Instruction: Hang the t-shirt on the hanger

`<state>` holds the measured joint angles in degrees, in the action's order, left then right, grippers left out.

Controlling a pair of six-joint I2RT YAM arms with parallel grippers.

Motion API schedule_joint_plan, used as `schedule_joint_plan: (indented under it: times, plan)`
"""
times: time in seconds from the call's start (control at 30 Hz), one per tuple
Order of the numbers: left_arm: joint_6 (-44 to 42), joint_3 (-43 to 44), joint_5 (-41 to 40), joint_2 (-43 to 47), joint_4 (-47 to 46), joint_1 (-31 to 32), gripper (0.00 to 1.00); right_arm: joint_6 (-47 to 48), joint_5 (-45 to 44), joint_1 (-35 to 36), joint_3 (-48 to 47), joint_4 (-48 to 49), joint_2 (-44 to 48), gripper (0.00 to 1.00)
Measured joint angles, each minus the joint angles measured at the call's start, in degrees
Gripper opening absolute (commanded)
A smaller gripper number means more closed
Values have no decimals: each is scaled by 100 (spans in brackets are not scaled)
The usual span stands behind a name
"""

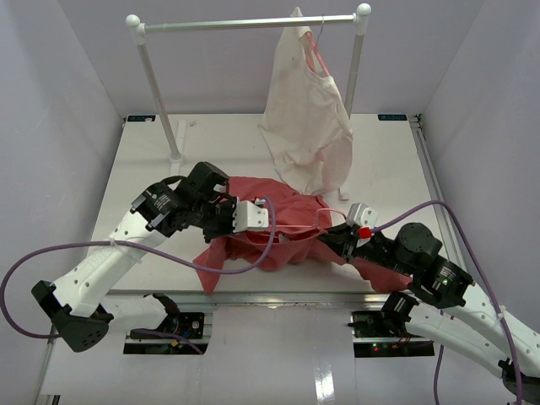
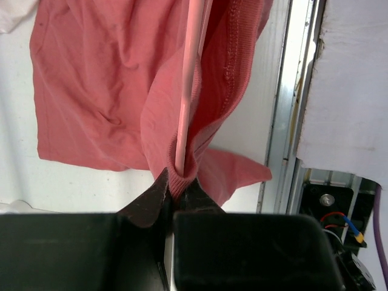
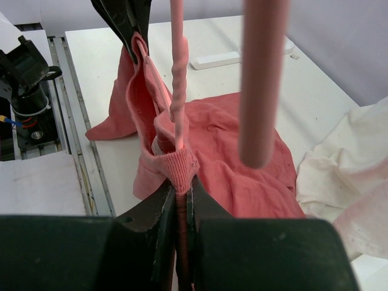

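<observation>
The salmon t-shirt (image 1: pixel 253 198) lies bunched on the table's near middle, its collar lifted between my two grippers. The pink wire hanger (image 1: pixel 304 229) runs between them, partly inside the collar. My left gripper (image 1: pixel 272 215) is shut on the ribbed collar edge (image 2: pixel 182 176), with the hanger's wire (image 2: pixel 191 79) rising out of that fold. My right gripper (image 1: pixel 340 236) is shut on the collar rib (image 3: pixel 182 163), where the hanger's twisted neck (image 3: pixel 177 91) comes out. The hook (image 3: pixel 262 79) is blurred close to the camera. Most of the hanger is hidden by cloth.
A cream garment (image 1: pixel 304 126) hangs on another pink hanger from the white rack (image 1: pixel 245 24) at the back, its hem touching the table beside the t-shirt. It also shows in the right wrist view (image 3: pixel 345 188). The rack's left post (image 1: pixel 160 93) stands at the back left.
</observation>
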<state>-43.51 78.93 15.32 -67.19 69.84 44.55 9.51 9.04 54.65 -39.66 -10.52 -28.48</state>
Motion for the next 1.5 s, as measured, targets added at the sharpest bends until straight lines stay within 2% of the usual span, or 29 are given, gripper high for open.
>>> schedule_joint_plan:
  times: [0.37,1.03,1.13,1.27,1.43,1.5]
  plan:
    - [50,268,66,-184,215,-6,22,-5,28,-20,-85,76,-185,8]
    - [150,165,1166,-88,-727,37,22,-249,247,9,-74,605,-608,8]
    - [151,36,1290,-88,-916,62,19,-334,299,18,-61,736,-746,8]
    - [127,-71,1361,-86,-997,68,0,-393,311,18,19,821,-799,8]
    - [152,-227,1375,25,-1207,66,0,-444,234,18,59,895,-799,9]
    - [308,-526,1308,194,-1542,70,0,-447,142,18,110,903,-799,12]
